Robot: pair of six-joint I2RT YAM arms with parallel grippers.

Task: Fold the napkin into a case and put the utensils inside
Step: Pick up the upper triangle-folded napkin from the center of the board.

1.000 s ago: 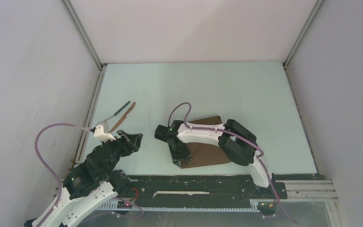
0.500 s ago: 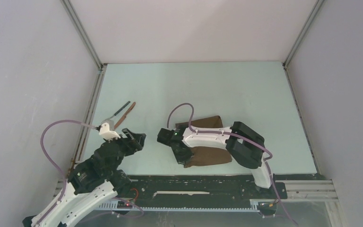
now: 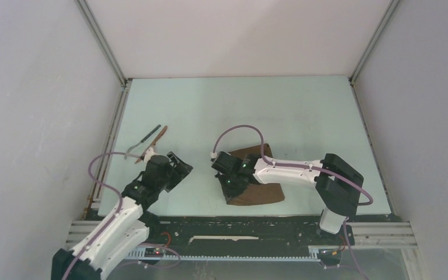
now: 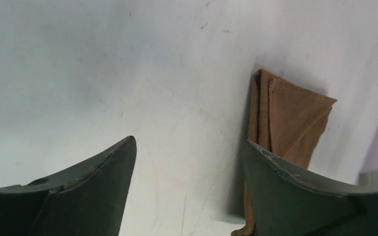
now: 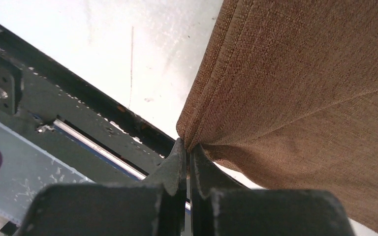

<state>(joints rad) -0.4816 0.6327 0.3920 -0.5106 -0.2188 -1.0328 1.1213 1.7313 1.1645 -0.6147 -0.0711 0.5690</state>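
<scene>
So, quick status from my end. My right hand is clenched tight on the napkin, both fingers squeezed together with a folded edge of the cloth pinched between them. The grab is at the napkin's near-left corner, and in the right wrist view you can see the layers stacked up along that edge, so it's several thicknesses of brown fabric and not just one sheet. Right behind the pinch is the black rail that runs along the near edge of the bench.

The napkin itself is folded down to a smallish rectangle and sits close to the near edge of the bench, about midway along it, partly under my right arm. From the left wrist view it looks like a flat brown slab with a couple of folds showing along one side.

My left hand is released, jaws spread wide, nothing in them. It hangs over bare bench to the left of the napkin, well apart from the cloth.

The utensils are over by the left edge of the bench, just beyond my left hand: the fork with its dark handle and the reddish-brown knife lying right beside each other, both angled the same way. Neither hand is touching them.
</scene>
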